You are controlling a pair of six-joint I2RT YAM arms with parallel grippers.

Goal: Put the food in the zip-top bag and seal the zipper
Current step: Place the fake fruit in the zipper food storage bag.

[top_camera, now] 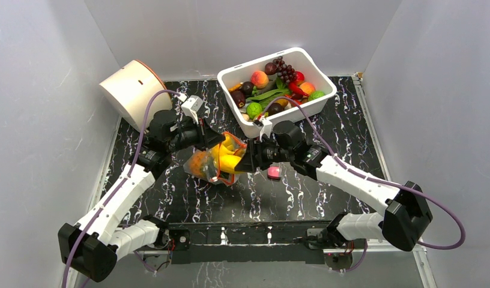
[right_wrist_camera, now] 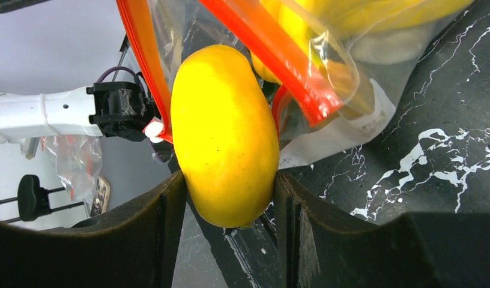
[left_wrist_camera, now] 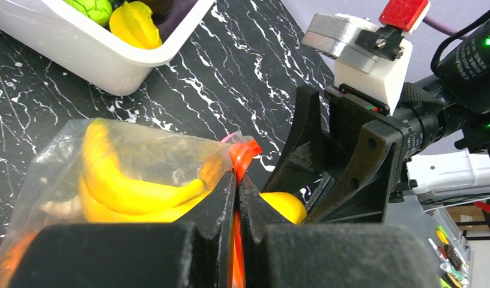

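The clear zip-top bag (top_camera: pixel 214 163) lies mid-table between both arms. It holds a yellow banana bunch (left_wrist_camera: pixel 122 189) and an orange fruit (top_camera: pixel 197 163). My left gripper (top_camera: pixel 211 146) is shut on the bag's red-orange zipper (left_wrist_camera: pixel 245 153) and holds the mouth edge up; in the left wrist view the gripper (left_wrist_camera: pixel 238 180) has the strip pinched between its fingers. My right gripper (top_camera: pixel 247 157) is shut on a smooth yellow fruit (right_wrist_camera: pixel 224 132) and holds it at the bag's open mouth, between the two zipper strips (right_wrist_camera: pixel 278 54). The yellow fruit also shows in the left wrist view (left_wrist_camera: pixel 284 205).
A white bin (top_camera: pixel 326 96) with several toy fruits and vegetables stands at the back right. A small pink block (top_camera: pixel 273 173) lies on the table just below the right gripper. A white round container (top_camera: pixel 131 90) lies tipped at the back left.
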